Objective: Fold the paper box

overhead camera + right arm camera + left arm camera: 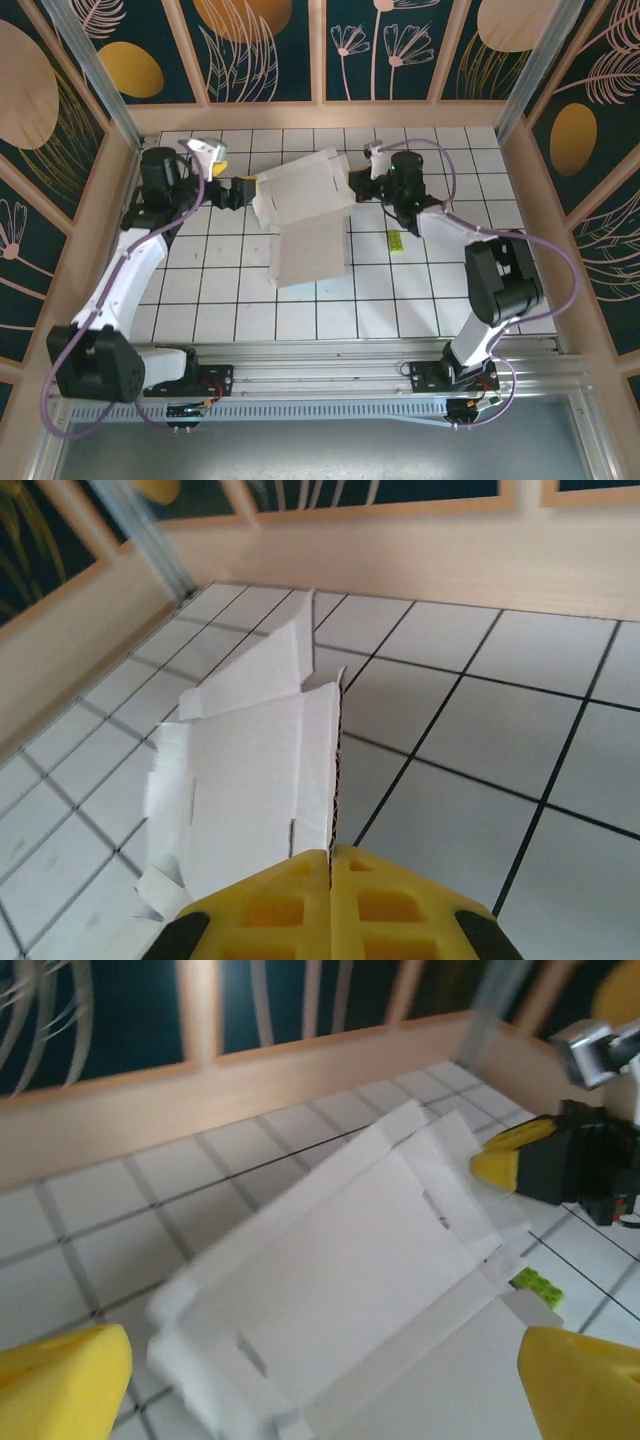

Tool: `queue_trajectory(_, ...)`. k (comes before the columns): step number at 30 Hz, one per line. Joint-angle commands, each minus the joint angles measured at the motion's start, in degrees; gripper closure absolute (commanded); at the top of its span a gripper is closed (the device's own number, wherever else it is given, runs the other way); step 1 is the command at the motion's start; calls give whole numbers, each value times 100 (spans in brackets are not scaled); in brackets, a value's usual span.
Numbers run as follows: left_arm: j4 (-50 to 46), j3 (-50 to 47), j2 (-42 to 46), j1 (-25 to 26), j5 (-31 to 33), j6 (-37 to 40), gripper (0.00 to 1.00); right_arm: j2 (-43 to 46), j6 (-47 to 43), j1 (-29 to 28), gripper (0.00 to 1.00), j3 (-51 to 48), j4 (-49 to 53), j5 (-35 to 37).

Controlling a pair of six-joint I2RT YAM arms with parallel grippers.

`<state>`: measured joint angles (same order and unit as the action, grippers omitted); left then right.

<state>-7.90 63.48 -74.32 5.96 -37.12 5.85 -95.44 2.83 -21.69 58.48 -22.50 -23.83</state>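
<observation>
1. Cardboard: the paper box is a thin, matte white sheet, partly folded, with creased flaps and small cut slots. One long panel lies flat toward the arm bases, and the far part tilts upward.
2. It sits mid-way across the worktop, which is made of white square tiles with dark grout lines.
3. A tiny yellow-green scrap lies on the tiles to the right of the box, apart from it. A pale wooden rail runs behind the box.
4. The right gripper is at the box's far right corner. In my right wrist view its ribbed yellow pads are pressed together on the thin edge of an upright flap.
5. The left gripper is just beside the box's left edge with its jaws spread fully wide. Its smooth yellow fingers flank the box and hold nothing. I cannot tell whether they touch the card.
</observation>
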Motion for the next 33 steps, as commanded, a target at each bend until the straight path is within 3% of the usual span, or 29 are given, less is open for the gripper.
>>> queue_trajectory(1, -568, 618, -661, 158, -1354, 2346, 2, 480, -848, 22, 100, -619, -811, -413)
queue_trajectory(4, -1150, 1096, -1267, 406, -1053, 4034, 1, 677, -1123, 49, 100, -809, -796, -542)
queue_trajectory(7, -1357, 1623, -1952, 450, -925, 4565, 1, 790, -1213, 47, 100, -829, -752, -606)
queue_trajectory(10, -2658, 2598, -2880, 491, -1198, 5337, 3, 867, -1305, 45, 100, -838, -713, -668)
queue_trajectory(13, -3604, 3298, -3575, 585, -1031, 5736, 6, 906, -1370, 59, 100, -832, -725, -666)
queue_trajectory(17, -3576, 3466, -3939, 603, -716, 5522, 12, 866, -1352, 74, 100, -803, -775, -692)
queue_trajectory(29, -2206, 2785, -3711, 604, -315, 4234, 60, 597, -1397, 127, 100, -680, -628, -587)
queue_trajectory(33, -2254, 2784, -3661, 608, -70, 4186, 65, 608, -1417, 140, 100, -680, -589, -556)
